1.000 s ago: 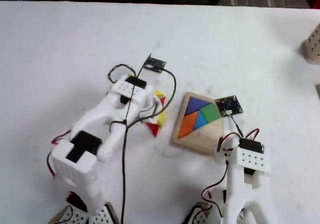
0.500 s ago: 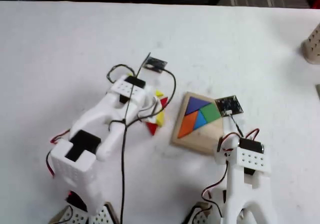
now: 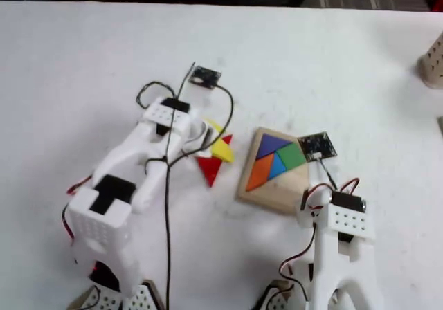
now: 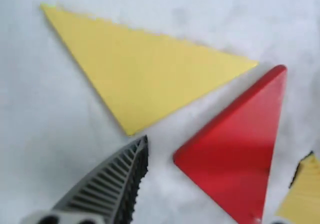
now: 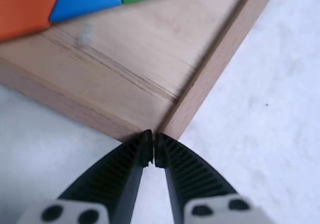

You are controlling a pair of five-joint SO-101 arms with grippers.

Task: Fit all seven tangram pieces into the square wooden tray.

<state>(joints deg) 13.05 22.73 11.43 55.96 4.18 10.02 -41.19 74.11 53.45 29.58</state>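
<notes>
The square wooden tray [image 3: 289,194] lies in the middle of the table and holds purple [image 3: 271,144], green [image 3: 292,156], blue [image 3: 277,166] and orange [image 3: 257,174] pieces. Its near part is bare wood [image 5: 150,69]. To its left on the table lie a red triangle [image 3: 209,169] [image 4: 240,154] and a yellow triangle [image 3: 223,149] [image 4: 145,69]. Another yellow piece [image 4: 306,194] is up at my left gripper's right finger, above the red one. My left gripper [image 3: 205,134] is open just left of these pieces, with one finger [image 4: 120,179] near the yellow triangle's corner. My right gripper [image 5: 152,149] is shut and empty at the tray's near corner.
Black cables [image 3: 166,206] trail from the left arm across the table. A pale wooden object [image 3: 433,64] stands at the far right edge. White tabletop [image 3: 90,68] stretches open behind and to the left of the arms.
My left arm has drawn back and to the left, uncovering the red and yellow triangles. The right arm and the tray have not moved.
</notes>
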